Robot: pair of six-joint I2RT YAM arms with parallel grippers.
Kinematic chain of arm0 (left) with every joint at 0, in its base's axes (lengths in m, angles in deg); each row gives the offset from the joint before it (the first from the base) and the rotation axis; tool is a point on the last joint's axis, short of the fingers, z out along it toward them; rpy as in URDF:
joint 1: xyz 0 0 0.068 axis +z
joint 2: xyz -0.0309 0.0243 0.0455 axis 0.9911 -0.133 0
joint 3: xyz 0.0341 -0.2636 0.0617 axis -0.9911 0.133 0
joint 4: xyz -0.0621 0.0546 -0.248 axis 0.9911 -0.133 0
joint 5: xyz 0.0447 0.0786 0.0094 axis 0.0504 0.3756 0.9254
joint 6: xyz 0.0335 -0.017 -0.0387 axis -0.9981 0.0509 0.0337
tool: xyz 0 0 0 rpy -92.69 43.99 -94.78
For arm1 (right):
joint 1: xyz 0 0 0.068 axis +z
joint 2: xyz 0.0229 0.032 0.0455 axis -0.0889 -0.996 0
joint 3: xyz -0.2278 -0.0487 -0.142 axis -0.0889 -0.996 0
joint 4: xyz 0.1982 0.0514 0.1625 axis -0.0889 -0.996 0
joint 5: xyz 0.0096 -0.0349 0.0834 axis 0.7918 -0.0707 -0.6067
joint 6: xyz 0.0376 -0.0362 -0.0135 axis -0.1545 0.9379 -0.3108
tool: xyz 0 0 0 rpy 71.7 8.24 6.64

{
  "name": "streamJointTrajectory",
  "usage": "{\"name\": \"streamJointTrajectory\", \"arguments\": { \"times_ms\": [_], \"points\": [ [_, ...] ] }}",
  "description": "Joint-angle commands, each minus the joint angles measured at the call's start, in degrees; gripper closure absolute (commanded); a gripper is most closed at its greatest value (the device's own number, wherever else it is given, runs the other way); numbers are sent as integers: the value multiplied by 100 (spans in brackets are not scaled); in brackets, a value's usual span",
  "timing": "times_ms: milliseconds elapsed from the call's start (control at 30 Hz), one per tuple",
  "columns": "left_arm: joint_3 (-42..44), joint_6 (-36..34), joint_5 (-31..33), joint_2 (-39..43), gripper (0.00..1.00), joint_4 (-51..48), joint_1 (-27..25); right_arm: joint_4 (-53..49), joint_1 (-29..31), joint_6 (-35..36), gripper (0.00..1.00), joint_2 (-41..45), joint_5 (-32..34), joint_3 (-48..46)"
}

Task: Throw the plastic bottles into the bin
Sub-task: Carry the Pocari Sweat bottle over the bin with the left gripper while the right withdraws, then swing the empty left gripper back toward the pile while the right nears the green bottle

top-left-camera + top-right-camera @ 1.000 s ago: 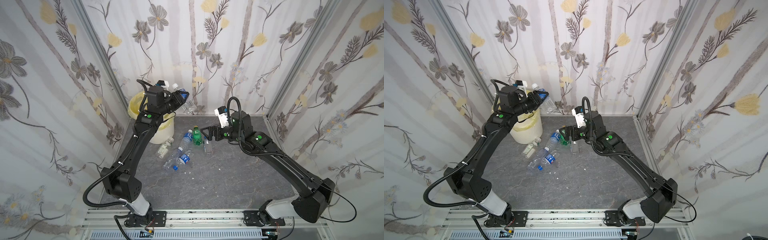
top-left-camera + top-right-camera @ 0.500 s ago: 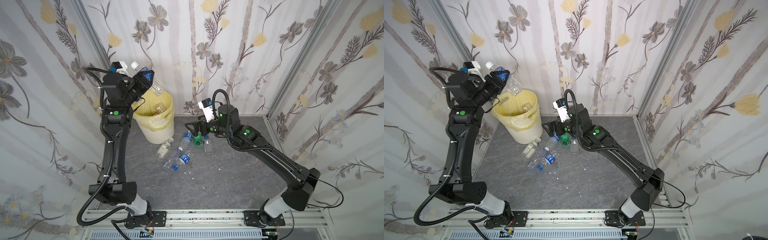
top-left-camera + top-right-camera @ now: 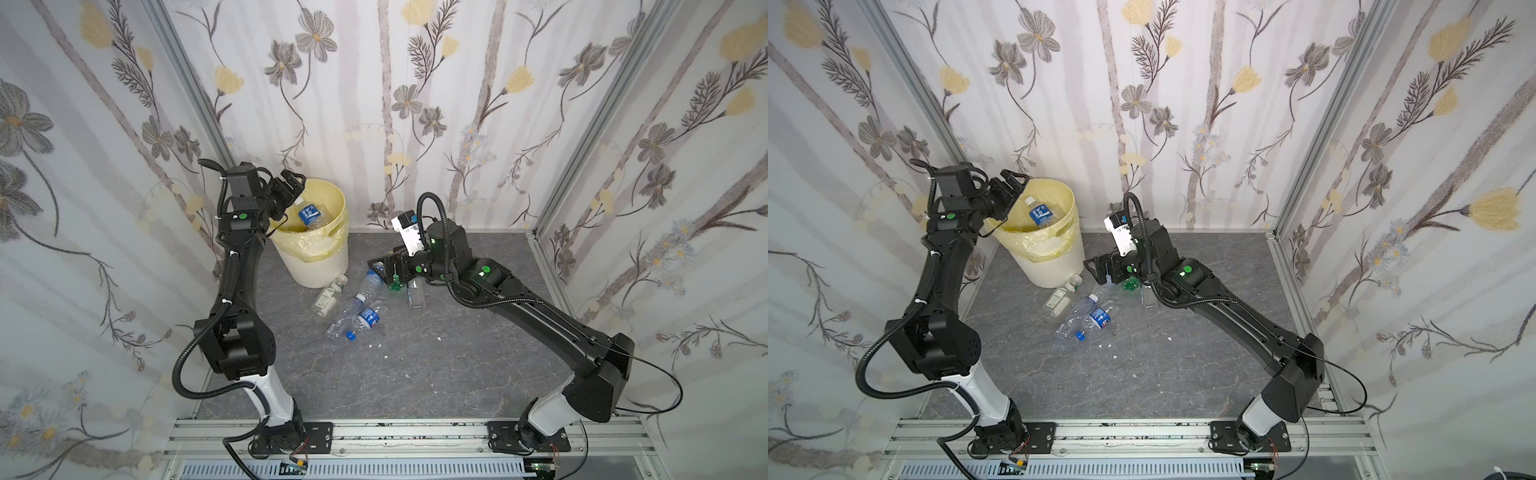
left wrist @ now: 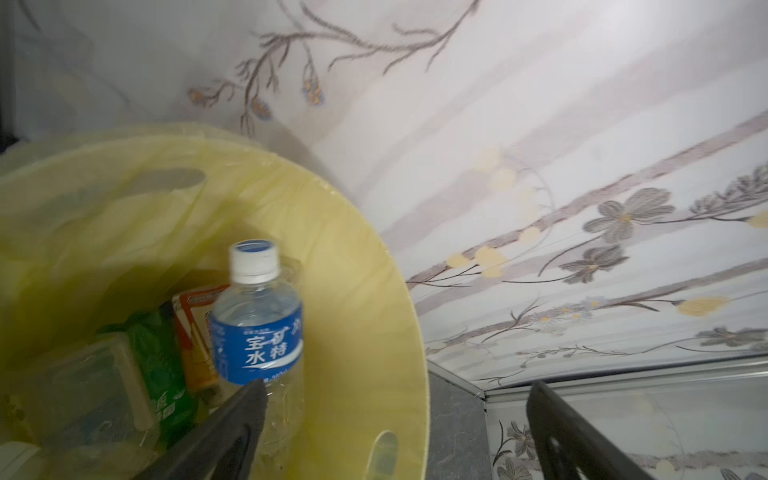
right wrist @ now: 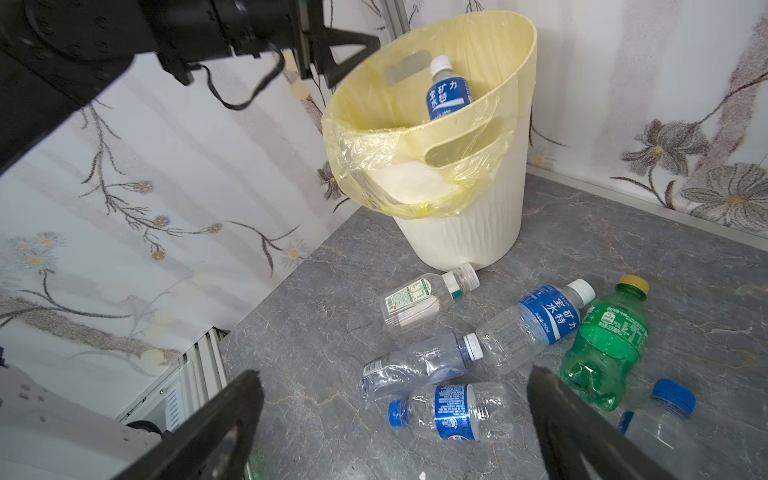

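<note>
The cream bin (image 3: 318, 266) (image 3: 1054, 268) (image 5: 457, 232) with its yellow bag stands in the back left corner. A blue-labelled bottle (image 3: 309, 214) (image 3: 1042, 214) (image 4: 257, 328) (image 5: 446, 93) sits cap-up inside it, free of any finger, among green and orange packets. My left gripper (image 3: 293, 183) (image 3: 1013, 183) (image 4: 397, 388) hangs open at the bin's left rim, empty. Several bottles lie on the floor in front of the bin: a white-labelled one (image 5: 415, 305), a blue-labelled one (image 5: 536, 324), a green one (image 5: 602, 345) and a blue-capped one (image 5: 453, 411). My right gripper (image 3: 376, 268) (image 3: 1094, 266) (image 5: 395, 376) is open above them.
Flowered walls close in on three sides, and the bin stands against the back left corner. A crushed clear bottle (image 5: 415, 365) and another blue-capped one (image 5: 660, 424) lie among the pile. White crumbs (image 3: 376, 345) dot the grey floor. A metal rail (image 3: 374, 432) runs along the front.
My left gripper carried the blue-labelled bottle over the bin, came down to the rim and opened; the bottle is now in the bin. The right gripper drifted left over the floor bottles.
</note>
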Motion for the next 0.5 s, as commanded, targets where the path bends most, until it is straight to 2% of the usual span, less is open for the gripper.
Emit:
{"name": "streamJointTrajectory", "arguments": {
  "times_ms": [0, 200, 467],
  "points": [
    [-55, -257, 71, 290, 0, 192, -104, 336, 8, -109, 0, 39, 112, -96],
    [335, -432, 250, 853, 0, 191, -609, 144, -38, -169, 0, 179, 939, -478],
    [1141, -614, 707, 1338, 0, 200, -1912, 147, -433, -678, 0, 414, 1679, -1794]
  ]
}}
